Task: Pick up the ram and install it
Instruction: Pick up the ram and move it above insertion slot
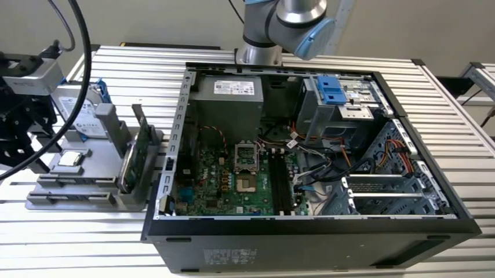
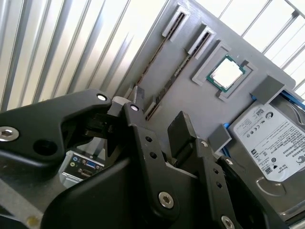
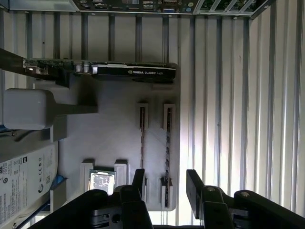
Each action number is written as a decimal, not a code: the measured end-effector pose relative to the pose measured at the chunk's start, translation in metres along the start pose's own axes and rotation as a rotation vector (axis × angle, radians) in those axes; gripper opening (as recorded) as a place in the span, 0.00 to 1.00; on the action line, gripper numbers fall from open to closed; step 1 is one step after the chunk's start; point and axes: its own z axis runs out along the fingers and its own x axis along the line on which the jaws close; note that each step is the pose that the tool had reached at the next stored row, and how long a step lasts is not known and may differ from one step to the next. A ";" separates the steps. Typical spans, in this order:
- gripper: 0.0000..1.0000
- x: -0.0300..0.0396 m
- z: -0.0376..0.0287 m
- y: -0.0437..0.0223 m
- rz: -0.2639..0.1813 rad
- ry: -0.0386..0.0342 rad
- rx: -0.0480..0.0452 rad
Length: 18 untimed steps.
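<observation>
Between the spread fingers (image 3: 139, 180) of the gripper (image 3: 165, 172), in the first wrist view, ran the line of the ram (image 3: 167, 149). It was a thin dark stick seen edge-on, stood in one slot of the grey holder (image 3: 114, 138), beyond the fingertips and not pinched. The jaws stood apart w/ nothing btwn them. A second stick (image 3: 142, 143) sat in the parallel slot, in line w/ one finger.

Views compared:
- **First wrist view:** gave the expansion card (image 3: 133, 71) edge-on, upright in the holder, well beyond the fingertips. The slatted table (image 3: 224, 119) lay to the outer side of the finger farther from the second stick.
- **Second wrist view:** gave both slots obliquely. It also gave the CPU chip (image 2: 225, 73) in its recess and the hard drive (image 2: 271, 138) w/ blue rails, both on the holder, on the second stick's side of the fingers.
- **Exterior view:** gave the arm (image 1: 298, 20) and the open PC case (image 1: 309, 243), well apart from the fingers.

Contents:
- **Holder:** ram, second stick, CPU chip, hard drive, expansion card.
- **PC case:** motherboard (image 1: 224, 185) w/ memory slots (image 1: 282, 182), PSU (image 1: 232, 98), blue drive caddy (image 1: 331, 90), loose cables.
</observation>
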 end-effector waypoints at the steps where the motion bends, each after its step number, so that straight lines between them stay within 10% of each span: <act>1: 1.00 0.0000 0.0001 0.0000 0.000 0.0000 0.0001; 18: 1.00 0.0001 0.0023 -0.0001 0.000 0.0000 0.0003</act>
